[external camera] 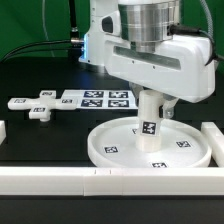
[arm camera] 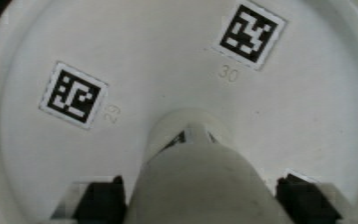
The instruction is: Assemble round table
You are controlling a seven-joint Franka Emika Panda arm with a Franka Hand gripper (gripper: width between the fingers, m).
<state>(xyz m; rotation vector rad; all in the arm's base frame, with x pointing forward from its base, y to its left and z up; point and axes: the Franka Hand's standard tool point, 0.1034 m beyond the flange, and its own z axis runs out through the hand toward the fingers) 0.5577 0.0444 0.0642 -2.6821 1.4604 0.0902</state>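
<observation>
The round table's white disc (external camera: 110, 150) lies flat on the black table in front of the arm, with small black-and-white tags on it. The white post (external camera: 150, 112), which carries a tag, stands upright at the disc's centre. My gripper (external camera: 150, 92) is directly above the disc and reaches down around the top of the post. In the wrist view the post (arm camera: 197, 165) runs between my two black fingers (arm camera: 101, 198), which sit against its sides; the gripper (arm camera: 197, 198) is shut on it. The disc (arm camera: 158, 55) fills the view behind, showing two tags.
The marker board (external camera: 100, 98) lies behind the disc. A white cross-shaped tagged part lies at the exterior view's left. White border rails run along the front (external camera: 60, 178) and the exterior view's right (external camera: 214, 140).
</observation>
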